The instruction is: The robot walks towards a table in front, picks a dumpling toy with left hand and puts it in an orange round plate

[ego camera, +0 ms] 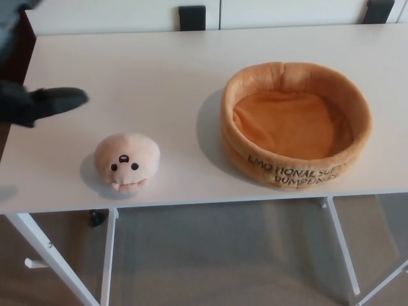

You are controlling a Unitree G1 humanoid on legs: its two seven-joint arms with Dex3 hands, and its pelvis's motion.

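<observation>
white table (159,70) seen from above, legs (108,255) and floor below front edge. dumpling (127,162) at front left of table, near front edge, upside down, face with two dark eyes toward camera, not held. orange plate (296,124) at right, round plush with raised rim, empty inside, dark lettering on front wall, only partly readable. dumpling and plate well apart, bare tabletop between. left hand (39,103) in from left edge, black, blurred, over left edge of table, above and behind dumpling, apart from it, not touching. one finger (62,97) pointing right toward table middle; rest of hand cut off by frame and blurred, so can't tell how far open; nothing visibly held. grey blurred bit of arm at top left corner. right hand not visible. two dark blocks (192,18) at back edge of table against a pale wall. small dark object (96,218) on floor under table near left leg.
</observation>
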